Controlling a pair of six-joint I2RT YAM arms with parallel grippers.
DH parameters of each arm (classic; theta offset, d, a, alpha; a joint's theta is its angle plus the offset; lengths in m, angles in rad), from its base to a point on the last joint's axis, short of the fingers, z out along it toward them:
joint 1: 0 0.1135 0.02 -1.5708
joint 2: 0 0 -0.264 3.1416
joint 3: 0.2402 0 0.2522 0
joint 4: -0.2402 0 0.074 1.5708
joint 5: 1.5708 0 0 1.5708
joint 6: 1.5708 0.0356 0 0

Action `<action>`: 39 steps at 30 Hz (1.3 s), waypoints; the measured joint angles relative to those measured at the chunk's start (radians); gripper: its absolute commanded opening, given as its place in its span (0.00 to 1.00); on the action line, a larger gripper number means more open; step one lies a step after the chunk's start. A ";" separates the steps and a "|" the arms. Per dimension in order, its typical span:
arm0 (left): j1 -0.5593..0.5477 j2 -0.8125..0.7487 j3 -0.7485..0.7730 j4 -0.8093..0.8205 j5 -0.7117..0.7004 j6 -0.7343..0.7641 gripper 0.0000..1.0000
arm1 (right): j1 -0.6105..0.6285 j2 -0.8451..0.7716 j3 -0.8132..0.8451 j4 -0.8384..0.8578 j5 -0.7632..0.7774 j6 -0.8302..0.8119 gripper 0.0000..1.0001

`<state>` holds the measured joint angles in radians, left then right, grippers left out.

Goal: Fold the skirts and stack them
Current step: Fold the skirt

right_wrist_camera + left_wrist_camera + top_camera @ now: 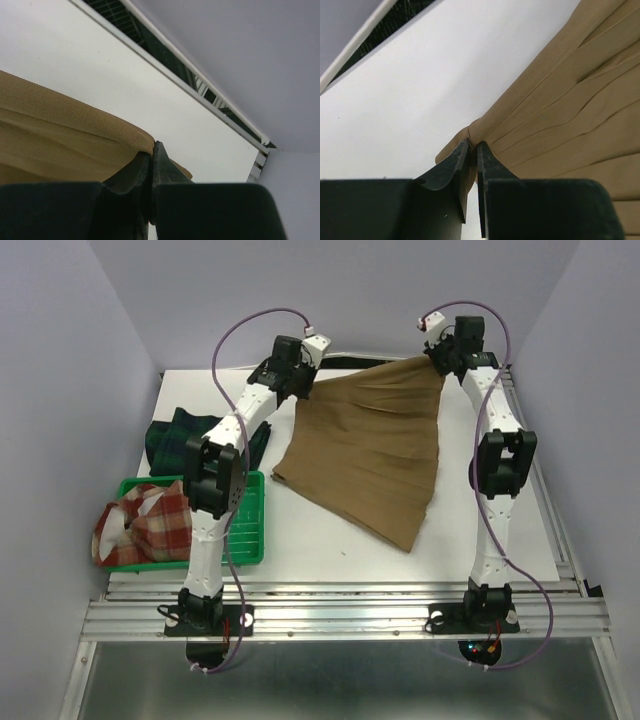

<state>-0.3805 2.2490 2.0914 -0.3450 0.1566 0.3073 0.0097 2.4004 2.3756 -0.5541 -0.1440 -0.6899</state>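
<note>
The tan-brown pleated skirt [370, 455] is spread over the middle of the table, its waistband stretched along the far edge. My left gripper [300, 388] is shut on the left waistband corner [477, 131]. My right gripper [440, 365] is shut on the right waistband corner [135, 142]. The dark green-navy tartan skirt [185, 435] lies crumpled at the left, partly behind the left arm. The red-orange-white plaid skirt [145, 525] is bunched in the green tray.
The green plastic tray [250, 530] sits at the near left beside the left arm's base. The enclosure walls stand close at the back and sides. A metal rail [350, 615] runs along the near table edge.
</note>
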 measured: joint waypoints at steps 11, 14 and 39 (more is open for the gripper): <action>0.098 -0.130 -0.180 0.179 0.148 -0.050 0.00 | 0.032 -0.246 -0.123 -0.008 -0.087 0.090 0.01; 0.115 -0.144 -0.215 0.183 0.194 0.032 0.00 | 0.052 -0.381 -0.240 -0.048 -0.127 0.076 0.01; 0.148 -0.414 -0.748 0.043 0.298 0.780 0.00 | 0.200 -0.706 -1.041 -0.143 -0.164 0.040 0.01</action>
<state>-0.2325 1.8347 1.3430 -0.3016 0.4545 1.0870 0.2092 1.6939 1.3342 -0.6971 -0.3077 -0.6495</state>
